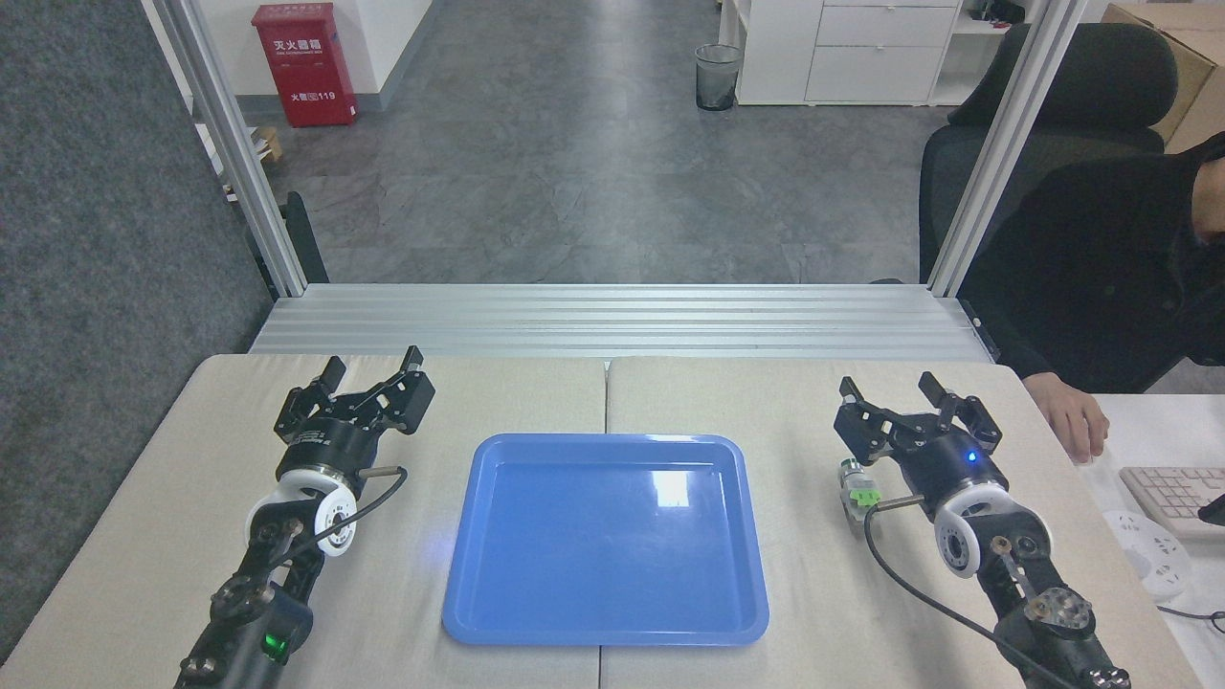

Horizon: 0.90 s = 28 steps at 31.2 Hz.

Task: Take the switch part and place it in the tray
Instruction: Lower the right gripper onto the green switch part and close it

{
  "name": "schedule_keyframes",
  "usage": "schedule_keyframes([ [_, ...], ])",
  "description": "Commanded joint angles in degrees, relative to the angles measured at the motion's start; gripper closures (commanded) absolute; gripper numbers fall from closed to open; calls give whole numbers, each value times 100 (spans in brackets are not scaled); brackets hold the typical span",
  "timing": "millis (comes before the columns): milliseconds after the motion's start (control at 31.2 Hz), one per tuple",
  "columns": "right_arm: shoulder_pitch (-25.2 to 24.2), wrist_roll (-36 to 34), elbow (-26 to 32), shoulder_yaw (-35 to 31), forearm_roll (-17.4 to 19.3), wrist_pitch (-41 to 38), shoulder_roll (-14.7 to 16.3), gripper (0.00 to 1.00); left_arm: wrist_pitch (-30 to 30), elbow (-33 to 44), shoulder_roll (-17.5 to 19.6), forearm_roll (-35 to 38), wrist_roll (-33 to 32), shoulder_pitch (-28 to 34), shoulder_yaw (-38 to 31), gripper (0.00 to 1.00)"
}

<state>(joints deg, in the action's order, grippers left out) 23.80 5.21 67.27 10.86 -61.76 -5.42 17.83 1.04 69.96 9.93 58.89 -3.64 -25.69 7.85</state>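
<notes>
Head view: one switch part (858,491), one tray (605,627), two tools.

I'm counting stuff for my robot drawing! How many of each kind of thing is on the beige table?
Glossy blue plastic tray: 1
Small white-and-green switch part: 1
Black robot claws, left claw and right claw, both open: 2
Total: 4

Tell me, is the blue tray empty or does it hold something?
Empty. The blue tray shows only bare surface; the switch part lies outside on the table.
</notes>
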Motion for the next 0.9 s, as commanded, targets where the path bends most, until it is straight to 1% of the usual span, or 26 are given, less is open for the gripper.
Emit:
schedule_keyframes([
  [0,-43,-3,-346,-207,33,-11,282,3,1,0,0,0,4,3,6,0],
  [288,177,-143,-319,-216,-20,-3,300,3,1,0,0,0,4,3,-2,0],
  [545,142,-135,-319,-163,-37,-3,300,3,1,0,0,0,4,-6,-2,0],
  [609,133,-117,-415,-119,-55,-11,265,3,1,0,0,0,4,3,-2,0],
  [737,116,-117,-714,425,-81,50,160,3,1,0,0,0,4,3,-2,0],
  [865,116,-117,-1232,602,-90,68,-112,3,1,0,0,0,4,3,6,0],
])
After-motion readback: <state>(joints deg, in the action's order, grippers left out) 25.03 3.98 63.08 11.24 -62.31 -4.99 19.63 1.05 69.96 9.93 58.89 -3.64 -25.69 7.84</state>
